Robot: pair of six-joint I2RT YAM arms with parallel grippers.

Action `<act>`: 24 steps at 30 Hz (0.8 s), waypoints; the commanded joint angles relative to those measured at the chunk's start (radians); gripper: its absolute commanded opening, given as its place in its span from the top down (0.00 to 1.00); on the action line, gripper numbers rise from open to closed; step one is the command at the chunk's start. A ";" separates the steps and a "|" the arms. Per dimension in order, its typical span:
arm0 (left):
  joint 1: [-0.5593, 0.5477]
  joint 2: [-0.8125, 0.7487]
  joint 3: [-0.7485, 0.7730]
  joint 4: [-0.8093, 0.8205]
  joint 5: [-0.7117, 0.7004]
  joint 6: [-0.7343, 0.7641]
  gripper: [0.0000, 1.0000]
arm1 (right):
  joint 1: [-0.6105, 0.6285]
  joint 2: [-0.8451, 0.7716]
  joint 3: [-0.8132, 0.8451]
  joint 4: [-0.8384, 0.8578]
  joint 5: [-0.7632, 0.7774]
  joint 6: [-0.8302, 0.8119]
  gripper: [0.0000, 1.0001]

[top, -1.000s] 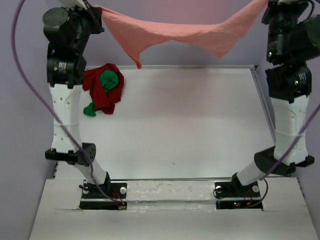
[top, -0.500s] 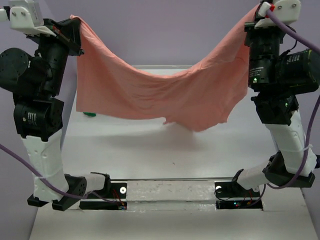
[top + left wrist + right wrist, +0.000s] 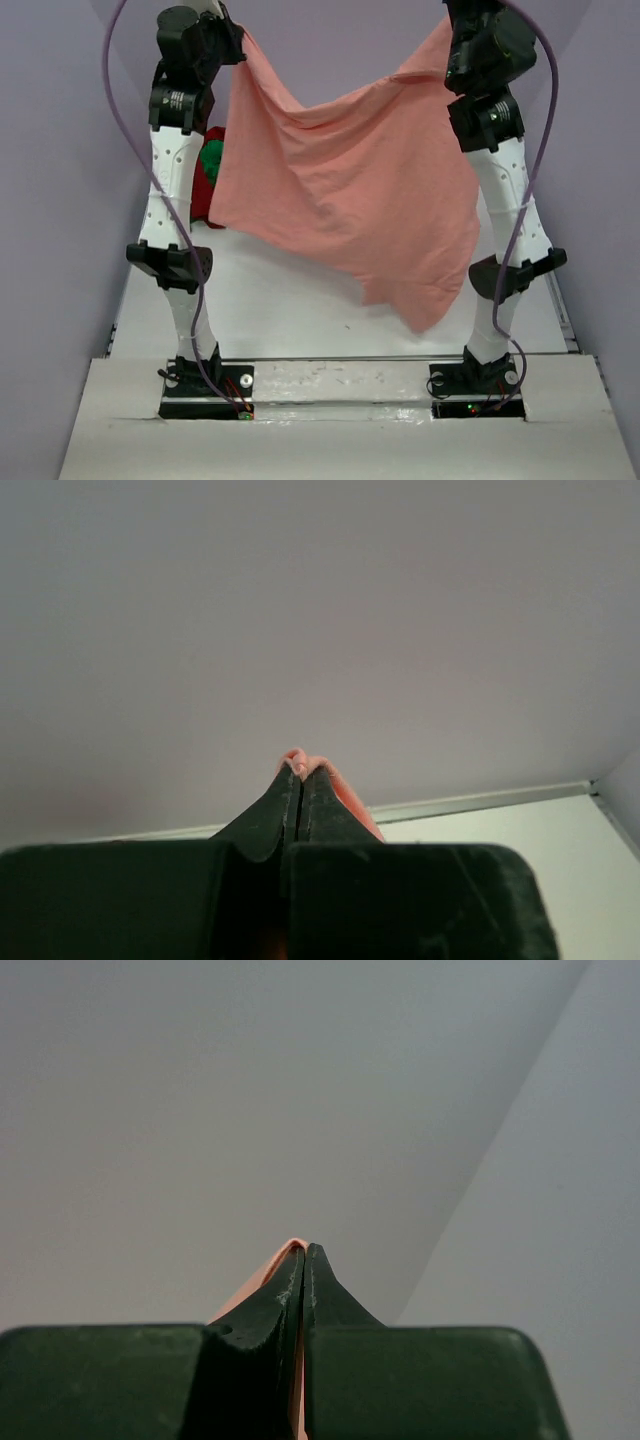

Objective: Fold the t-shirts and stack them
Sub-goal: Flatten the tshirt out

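Note:
The salmon-pink t-shirt (image 3: 350, 200) hangs in the air between both arms, spread wide, its lower corner drooping toward the table near the right. My left gripper (image 3: 232, 28) is shut on its upper left corner, and pink cloth (image 3: 340, 790) pokes out past the closed fingertips (image 3: 300, 770). My right gripper (image 3: 447, 22) is shut on the upper right corner, with a pink edge (image 3: 262, 1278) showing beside its closed fingertips (image 3: 304, 1252). The dark red t-shirt (image 3: 203, 195) and the bright green t-shirt (image 3: 211, 158) lie bunched together at the table's far left, partly hidden behind the pink one.
The white table (image 3: 270, 310) lies below the hanging shirt, with a raised rim (image 3: 562, 310) along its right side. Purple walls close in on the left, back and right. Both arm bases (image 3: 205, 385) sit on the near edge.
Both arms have swung inward and back, carrying the pink shirt. It now hangs longer and closer to the camera, its lower corner dropping to the right. The red and green bundle shows again.

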 commanded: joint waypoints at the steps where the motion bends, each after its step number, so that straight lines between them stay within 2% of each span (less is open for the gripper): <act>1: -0.004 0.037 0.044 0.099 0.029 0.019 1.00 | -0.133 0.064 0.054 -0.093 -0.172 0.227 1.00; 4: 0.002 0.060 0.047 0.122 0.020 0.030 1.00 | -0.192 0.084 0.056 -0.106 -0.221 0.272 1.00; 8: 0.011 0.039 0.048 0.118 0.021 0.027 1.00 | -0.204 0.053 0.047 -0.116 -0.244 0.290 1.00; 14: 0.010 -0.110 -0.007 0.082 0.020 0.010 1.00 | -0.193 -0.155 -0.004 -0.129 -0.246 0.300 1.00; 18: -0.005 -0.257 -0.048 0.049 0.023 -0.002 1.00 | -0.076 -0.291 -0.090 -0.088 -0.165 0.191 1.00; 19: -0.018 -0.288 -0.088 0.043 0.011 0.004 1.00 | 0.025 -0.324 -0.117 -0.059 -0.122 0.142 1.00; 21: -0.054 -0.352 -0.134 0.030 -0.024 0.010 1.00 | 0.122 -0.375 -0.202 -0.007 -0.013 0.008 1.00; 22: -0.070 -0.418 -0.183 0.027 -0.061 0.019 1.00 | 0.218 -0.416 -0.247 0.021 0.048 -0.072 1.00; 24: -0.120 -0.498 -0.224 0.024 -0.083 0.032 1.00 | 0.299 -0.444 -0.283 0.094 0.115 -0.156 1.00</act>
